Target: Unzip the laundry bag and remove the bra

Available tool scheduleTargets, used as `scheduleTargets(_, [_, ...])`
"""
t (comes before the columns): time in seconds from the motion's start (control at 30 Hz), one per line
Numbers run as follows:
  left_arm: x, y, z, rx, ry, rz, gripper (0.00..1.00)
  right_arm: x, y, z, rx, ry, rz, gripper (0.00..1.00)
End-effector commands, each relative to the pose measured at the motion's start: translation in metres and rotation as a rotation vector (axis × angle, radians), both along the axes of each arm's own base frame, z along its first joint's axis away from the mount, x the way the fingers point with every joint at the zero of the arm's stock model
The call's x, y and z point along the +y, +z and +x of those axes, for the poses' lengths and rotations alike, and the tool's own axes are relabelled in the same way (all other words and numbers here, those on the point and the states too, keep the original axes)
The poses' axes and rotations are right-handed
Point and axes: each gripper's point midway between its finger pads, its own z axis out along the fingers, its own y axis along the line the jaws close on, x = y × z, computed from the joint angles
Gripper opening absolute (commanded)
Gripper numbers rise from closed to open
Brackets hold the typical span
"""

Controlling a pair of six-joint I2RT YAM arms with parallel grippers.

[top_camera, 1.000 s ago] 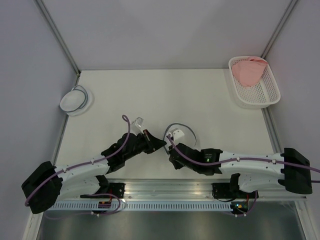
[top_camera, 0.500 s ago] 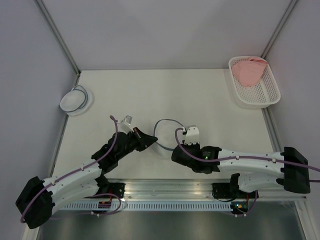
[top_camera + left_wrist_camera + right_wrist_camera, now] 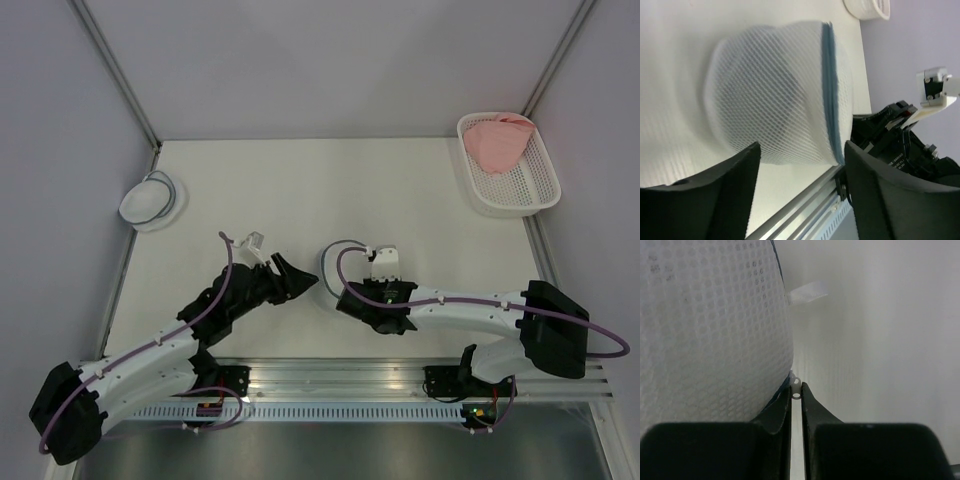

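1. At the far left of the worktop [image 3: 400, 190] a smaller white dome [image 3: 150, 200] sits alone, well apart from both arms. It is not the bag you are working on.
2. Your left fingers [image 3: 725, 195] stand wide apart, both to the left of the laundry bag [image 3: 775, 95]. They hold nothing. The mesh is blurred in the left wrist view, so a light brush against it cannot be ruled out.
3. The laundry bag lies on the worktop between the two arms, near the front edge, with its zipper rim [image 3: 829, 75] turned toward the right arm. The stretch of rim you can see looks closed, and nothing is coming out of the bag. I judge the unzipping barely begun at best.
4. Your right fingers [image 3: 777, 412] are almost together, pinching a small white tab right at the bag's rim, most likely the zipper pull [image 3: 796, 390].
5. At the far right a white basket [image 3: 535, 190] holds a pink garment [image 3: 495, 142]; what it is cannot be told. Running the zipper round, opening the lid and taking out the bra remain to be done.
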Motion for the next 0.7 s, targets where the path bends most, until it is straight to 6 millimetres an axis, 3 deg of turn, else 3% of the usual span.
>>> scheduleTargets(0.0, [0.026, 0.005, 0.016, -0.044, 0.140, 0.082, 0.75, -0.023, 0.004, 0.001, -0.019, -0.033, -0.055, 0.01])
scheduleTargets(0.13, [0.053, -0.015, 0.021, -0.056, 0.272, 0.103, 0.84, -0.027, -0.001, 0.000, 0.001, -0.035, -0.068, 0.05])
scheduleTargets(0.17, [0.052, -0.013, 0.023, -0.078, 0.272, 0.084, 0.84, -0.026, -0.002, 0.000, 0.005, -0.034, -0.069, 0.06])
scheduleTargets(0.27, [0.050, -0.039, 0.024, -0.053, 0.263, 0.126, 0.84, -0.024, -0.006, 0.001, 0.012, -0.029, -0.070, 0.01])
scheduleTargets(0.37, [0.038, -0.051, 0.027, -0.036, 0.216, 0.141, 0.84, -0.021, -0.007, 0.003, 0.016, -0.030, -0.076, 0.00])
scheduleTargets(0.4, [0.033, -0.067, 0.028, 0.001, 0.196, 0.182, 0.83, -0.021, -0.008, 0.003, 0.019, -0.028, -0.080, 0.00])
scheduleTargets(0.47, [0.021, -0.066, 0.033, -0.016, 0.166, 0.154, 0.83, -0.019, -0.010, 0.002, 0.024, -0.024, -0.078, 0.00])
scheduleTargets(0.5, [0.018, -0.078, 0.033, -0.003, 0.153, 0.168, 0.83, -0.019, -0.010, 0.002, 0.030, -0.017, -0.079, 0.00])
scheduleTargets(0.53, [0.009, -0.064, 0.039, -0.053, 0.144, 0.109, 0.83, -0.018, -0.011, 0.002, 0.032, -0.015, -0.070, 0.00])
scheduleTargets(0.6, [0.003, -0.071, 0.041, -0.056, 0.122, 0.100, 0.83, -0.018, -0.011, 0.001, 0.037, -0.006, -0.068, 0.00])
scheduleTargets(0.67, [-0.011, -0.057, 0.043, -0.093, 0.088, 0.030, 0.83, -0.015, -0.012, 0.000, 0.040, 0.006, -0.051, 0.00])
